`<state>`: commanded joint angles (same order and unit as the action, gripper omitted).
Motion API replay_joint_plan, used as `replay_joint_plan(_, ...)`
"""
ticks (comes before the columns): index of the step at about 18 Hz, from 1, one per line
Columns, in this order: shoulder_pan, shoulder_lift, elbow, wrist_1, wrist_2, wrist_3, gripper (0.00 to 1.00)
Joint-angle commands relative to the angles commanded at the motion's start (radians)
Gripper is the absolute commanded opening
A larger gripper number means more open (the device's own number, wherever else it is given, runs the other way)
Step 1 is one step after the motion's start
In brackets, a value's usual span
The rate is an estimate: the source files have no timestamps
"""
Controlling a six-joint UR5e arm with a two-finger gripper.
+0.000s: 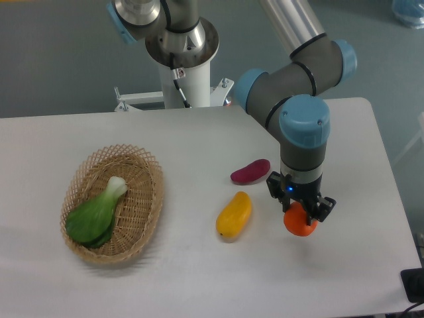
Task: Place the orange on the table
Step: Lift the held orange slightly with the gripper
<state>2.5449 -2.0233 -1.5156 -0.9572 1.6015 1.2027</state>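
The orange (300,224) is a small glossy orange-red fruit at the right of the white table (199,278). My gripper (301,211) stands straight above it, its black fingers closed around the fruit's top. The orange sits at or above the tabletop; I cannot tell whether it touches. Its upper part is hidden by the fingers.
A yellow mango-like fruit (234,215) lies left of the gripper. A purple-magenta vegetable (250,171) lies behind it. A wicker basket (114,202) holding a green leafy vegetable (98,213) stands at the left. The table's right edge is close to the gripper.
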Motion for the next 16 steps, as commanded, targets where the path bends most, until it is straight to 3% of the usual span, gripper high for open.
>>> replay_joint_plan(16,-0.002,-0.026,0.008,0.003,0.006,-0.025,0.46)
